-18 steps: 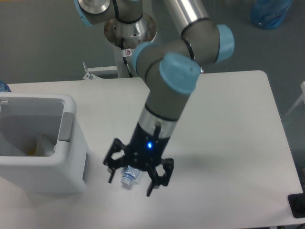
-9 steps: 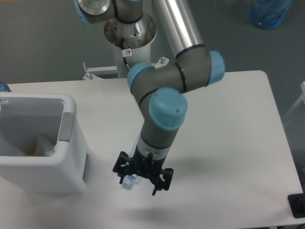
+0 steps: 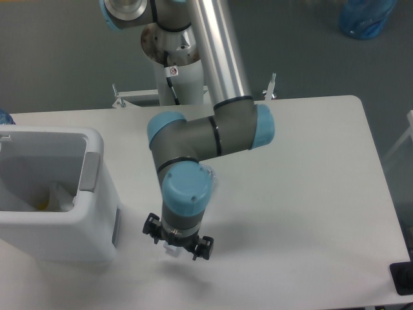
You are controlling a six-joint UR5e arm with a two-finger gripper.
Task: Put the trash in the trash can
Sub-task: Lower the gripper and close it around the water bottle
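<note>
The trash can (image 3: 97, 213) is a boxy white bin at the left edge of the table. Something pale and a bit of yellow lie inside it. My gripper (image 3: 178, 240) points straight down just right of the bin and low over the table. Its black fingers (image 3: 152, 227) stand apart above the clear bottle's white cap end (image 3: 171, 249). The arm's wrist hides the rest of the bottle, except for a translucent sliver (image 3: 210, 175) beside the wrist. The jaws look open above the bottle, not closed on it.
The arm's base post (image 3: 175, 71) stands behind the table's far edge. A blue bag (image 3: 364, 16) lies on the floor at the top right. A black object (image 3: 402, 279) sits by the table's front right corner. A small blue item (image 3: 4, 117) peeks in at the left edge.
The arm has folded and the gripper has moved down towards the table and slightly left, over the bottle's cap end. The bottle has stayed in place.
</note>
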